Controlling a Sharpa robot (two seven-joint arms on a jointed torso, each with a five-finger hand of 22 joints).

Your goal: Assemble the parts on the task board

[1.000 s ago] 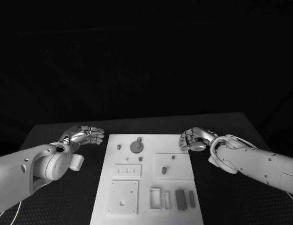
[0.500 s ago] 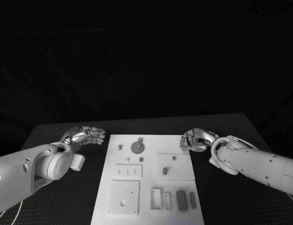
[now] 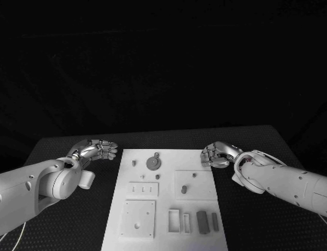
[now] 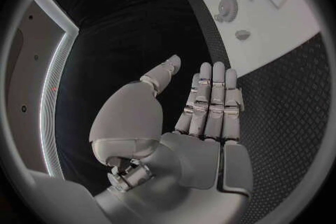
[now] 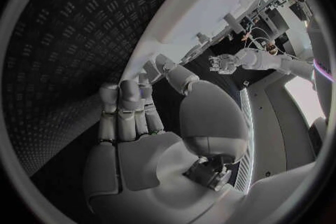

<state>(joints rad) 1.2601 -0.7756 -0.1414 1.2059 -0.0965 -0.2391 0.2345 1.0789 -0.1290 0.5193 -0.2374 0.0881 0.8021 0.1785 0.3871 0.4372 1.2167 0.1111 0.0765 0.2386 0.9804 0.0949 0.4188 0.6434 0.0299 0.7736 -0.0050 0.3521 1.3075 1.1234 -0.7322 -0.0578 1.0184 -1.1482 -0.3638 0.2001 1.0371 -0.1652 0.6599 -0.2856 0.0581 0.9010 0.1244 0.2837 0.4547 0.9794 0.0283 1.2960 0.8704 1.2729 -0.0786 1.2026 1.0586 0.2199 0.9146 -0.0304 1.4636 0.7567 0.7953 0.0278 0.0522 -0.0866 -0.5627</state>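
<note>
Either side of the task board (image 3: 167,157), both hands are hovering empty: left hand (image 3: 95,150) just off its far-left corner, fingers straight and apart from the thumb; right hand (image 3: 217,156) at its far-right edge, fingers loosely curled, gripping nothing. Parts are lying on the board, the gear-like disc (image 3: 154,164) near its far end. Looks like pre-grasp; next move is probably reaching in to pick one part.

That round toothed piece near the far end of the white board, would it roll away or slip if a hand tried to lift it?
The gear lies flat on the task board, so it probably won't roll. It looks thin and rigid, likely light. Being so low, it may be awkward for fingers to get under and could slide instead.
</note>
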